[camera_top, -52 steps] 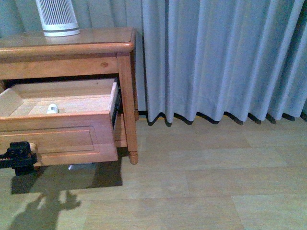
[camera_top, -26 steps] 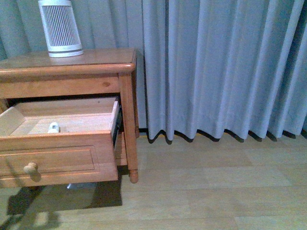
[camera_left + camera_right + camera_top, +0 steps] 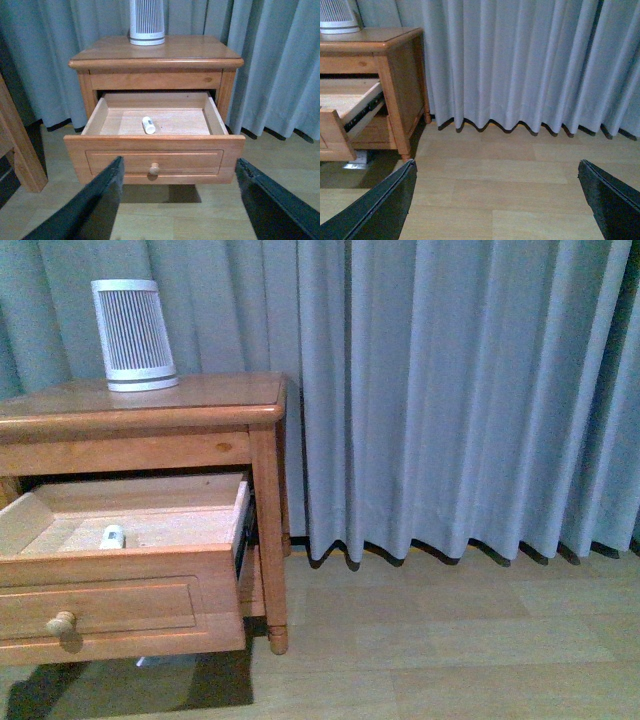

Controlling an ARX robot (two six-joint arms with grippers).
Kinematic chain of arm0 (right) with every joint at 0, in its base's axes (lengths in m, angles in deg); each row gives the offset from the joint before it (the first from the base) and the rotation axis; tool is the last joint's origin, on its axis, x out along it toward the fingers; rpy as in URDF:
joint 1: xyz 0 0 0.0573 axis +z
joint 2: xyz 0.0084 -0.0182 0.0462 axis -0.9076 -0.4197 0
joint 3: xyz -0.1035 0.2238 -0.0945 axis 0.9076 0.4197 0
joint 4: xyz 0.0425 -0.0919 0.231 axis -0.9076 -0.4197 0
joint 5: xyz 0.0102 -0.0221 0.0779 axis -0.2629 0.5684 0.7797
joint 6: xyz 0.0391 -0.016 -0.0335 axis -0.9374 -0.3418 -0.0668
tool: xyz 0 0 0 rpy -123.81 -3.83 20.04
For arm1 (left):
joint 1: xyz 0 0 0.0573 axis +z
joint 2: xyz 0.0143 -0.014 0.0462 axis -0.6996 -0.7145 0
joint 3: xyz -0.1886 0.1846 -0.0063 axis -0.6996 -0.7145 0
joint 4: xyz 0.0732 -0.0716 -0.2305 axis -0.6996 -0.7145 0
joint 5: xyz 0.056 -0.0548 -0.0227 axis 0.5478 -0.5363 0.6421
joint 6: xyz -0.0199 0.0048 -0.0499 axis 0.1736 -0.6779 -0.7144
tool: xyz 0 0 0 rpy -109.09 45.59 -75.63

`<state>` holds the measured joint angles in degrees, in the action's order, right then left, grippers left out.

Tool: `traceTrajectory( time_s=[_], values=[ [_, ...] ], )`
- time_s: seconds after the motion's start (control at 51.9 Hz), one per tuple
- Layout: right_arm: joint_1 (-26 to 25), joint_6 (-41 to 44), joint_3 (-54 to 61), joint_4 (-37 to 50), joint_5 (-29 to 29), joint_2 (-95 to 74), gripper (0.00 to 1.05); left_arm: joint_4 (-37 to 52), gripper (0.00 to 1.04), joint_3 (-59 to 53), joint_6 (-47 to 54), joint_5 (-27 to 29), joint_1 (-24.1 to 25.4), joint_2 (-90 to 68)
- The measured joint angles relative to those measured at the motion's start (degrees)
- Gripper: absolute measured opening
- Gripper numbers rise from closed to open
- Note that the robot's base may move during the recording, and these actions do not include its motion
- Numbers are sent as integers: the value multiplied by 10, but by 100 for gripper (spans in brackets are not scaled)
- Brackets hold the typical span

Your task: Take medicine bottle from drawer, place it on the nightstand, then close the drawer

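While neither arm shows in the front view, the left wrist view has the left gripper [image 3: 179, 172] facing the pulled-out honey-brown wooden drawer [image 3: 155, 150], its dark jaws spread wide with nothing between them. Furthest left on the drawer's panelled front sits the round wooden knob [image 3: 60, 622]. Just right of it and deeper in, the tiny white cylindrical medicine bottle [image 3: 112, 536] lies on its side on the pale drawer floor, close behind the front board and apart from the side walls. Above, the large white slatted tapered device [image 3: 134, 335] stands on the glossy top of the small honey-brown wooden nightstand [image 3: 215, 392], leaving bare top to its right. Further right hang the grey pleated curtain [image 3: 450, 390] and, below it, the pale plank floor [image 3: 450, 640]. The right gripper [image 3: 497, 165] hangs over that floor, jaws likewise released and empty.

The bottle looks light, rigid and smooth, so it will likely roll if nudged. A pinch across its middle, jaws closing square on the round sides, seems safest.
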<state>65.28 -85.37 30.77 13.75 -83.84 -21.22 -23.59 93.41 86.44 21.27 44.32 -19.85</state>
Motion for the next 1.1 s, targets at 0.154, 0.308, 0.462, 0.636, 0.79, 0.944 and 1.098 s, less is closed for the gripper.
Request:
traceTrajectory(
  time_s=[0.154,0.308,0.462,0.636,0.79,0.944,1.098],
  values=[
    [0,0,0,0,0,0,98,-1,41,-48,-2,1,0,50],
    [0,0,0,0,0,0,98,-62,5,-104,-3,1,0,168],
    [0,0,0,0,0,0,98,-63,3,-117,-5,0,0,180],
    [0,0,0,0,0,0,98,-63,3,-117,-5,0,0,181],
    [0,0,0,0,0,0,98,-63,3,-117,-5,0,0,181],
    [0,0,0,0,0,0,98,-63,3,-117,-5,0,0,181],
    [0,0,0,0,0,0,98,-63,3,-117,-6,0,0,181]
  ],
)
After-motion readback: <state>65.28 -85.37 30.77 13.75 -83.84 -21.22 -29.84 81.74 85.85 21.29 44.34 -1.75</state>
